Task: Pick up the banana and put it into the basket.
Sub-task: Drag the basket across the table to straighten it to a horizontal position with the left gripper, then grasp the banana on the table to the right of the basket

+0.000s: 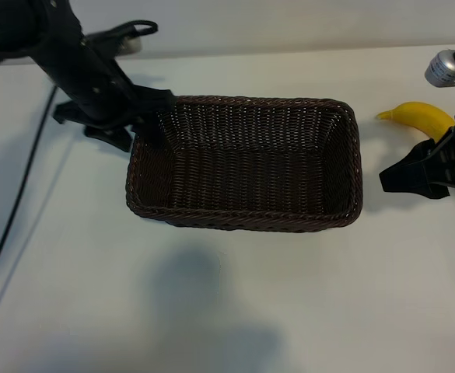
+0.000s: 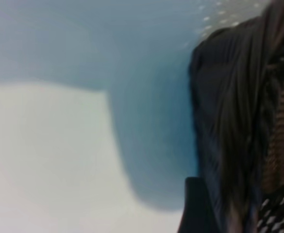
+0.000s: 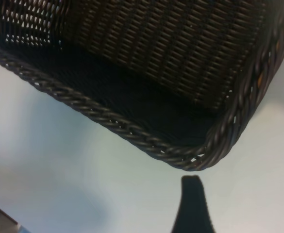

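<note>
Left claw [image 1: 138, 128] hangs at basket [image 1: 243, 221]; banana [image 1: 423, 116] outside.

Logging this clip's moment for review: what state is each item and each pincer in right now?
banana: lying on the table right of the basket, not in it, partly hidden by the right arm.
basket: upright on the table, nothing inside.
left pincer: at the basket's left end; grip state unclear.
right pincer: open, holding nothing, beside the basket's right end, in front of the banana.

Rough woven wicker basket [image 1: 243, 214]; smooth, glossy banana [image 1: 421, 116]; matt white table [image 1: 227, 311].
</note>
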You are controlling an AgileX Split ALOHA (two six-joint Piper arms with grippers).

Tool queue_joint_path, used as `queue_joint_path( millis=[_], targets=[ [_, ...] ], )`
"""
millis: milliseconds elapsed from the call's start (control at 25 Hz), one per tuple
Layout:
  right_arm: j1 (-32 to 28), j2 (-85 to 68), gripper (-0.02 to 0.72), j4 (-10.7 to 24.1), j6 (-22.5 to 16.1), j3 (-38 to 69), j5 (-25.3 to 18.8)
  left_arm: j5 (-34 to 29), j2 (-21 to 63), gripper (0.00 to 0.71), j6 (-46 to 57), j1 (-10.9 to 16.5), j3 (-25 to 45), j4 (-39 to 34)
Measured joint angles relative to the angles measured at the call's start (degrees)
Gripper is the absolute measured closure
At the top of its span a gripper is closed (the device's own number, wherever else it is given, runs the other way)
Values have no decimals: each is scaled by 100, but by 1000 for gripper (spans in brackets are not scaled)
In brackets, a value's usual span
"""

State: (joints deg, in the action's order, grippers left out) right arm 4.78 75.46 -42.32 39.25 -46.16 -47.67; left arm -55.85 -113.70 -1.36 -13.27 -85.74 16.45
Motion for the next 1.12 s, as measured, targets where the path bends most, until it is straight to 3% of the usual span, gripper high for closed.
queue_joint_path(
  millis=[360,520,640,920,1120],
  targets=[
    [0,0,178,0,0,0,0,-361,912,192,226,0,-9,-990],
    [0,0,178,0,-25,0,1,-557,1061,192,516,40,-20,-1811],
    [0,0,178,0,-41,0,6,-767,1111,192,643,302,-20,-2257],
    [0,0,178,0,-41,0,6,-1142,1192,192,649,1270,-20,-2379],
    [0,0,178,0,-67,0,6,-1142,1445,192,600,1496,-20,-2241]
  ],
)
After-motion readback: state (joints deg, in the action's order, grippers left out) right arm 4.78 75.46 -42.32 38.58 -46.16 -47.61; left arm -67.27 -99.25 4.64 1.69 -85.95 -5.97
